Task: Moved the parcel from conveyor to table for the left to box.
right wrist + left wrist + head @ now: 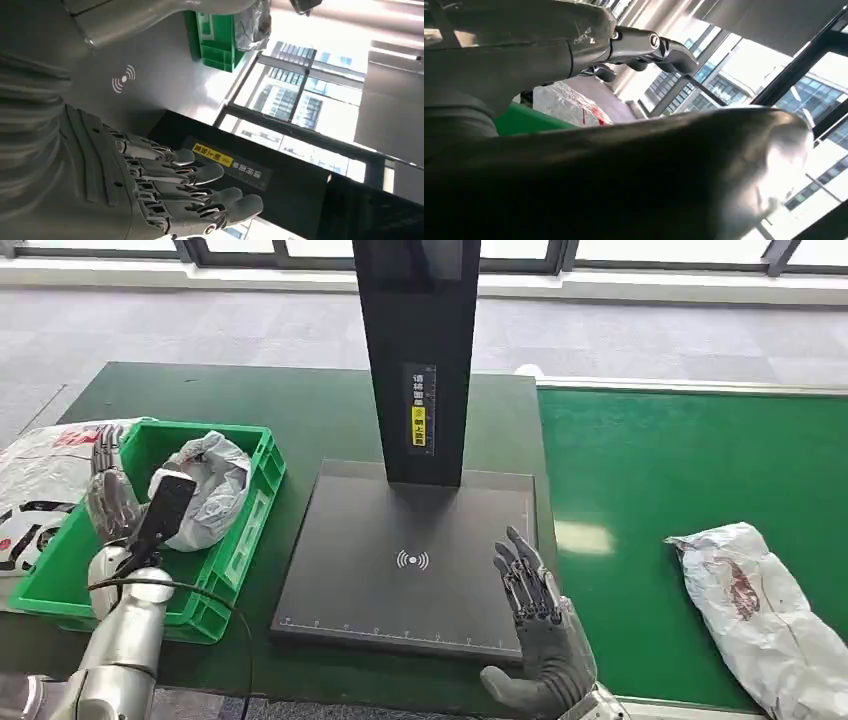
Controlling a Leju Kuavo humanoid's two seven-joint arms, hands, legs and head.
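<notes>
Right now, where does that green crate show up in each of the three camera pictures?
Head view: green crate at the left, beside the black scanner plate.
Left wrist view: a green sliver under the crumpled bag.
Right wrist view: near the top.
Shared landmark in the head and right wrist views: the silvery bag inside it.

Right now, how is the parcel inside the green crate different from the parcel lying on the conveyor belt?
The parcel in the green crate sits bunched up inside the crate, near the left hand; the parcel on the conveyor lies stretched out flat, with no hand touching it. The crate parcel looks greyer, while the conveyor parcel shows a red print. Both are crinkled, light plastic bags.
</notes>
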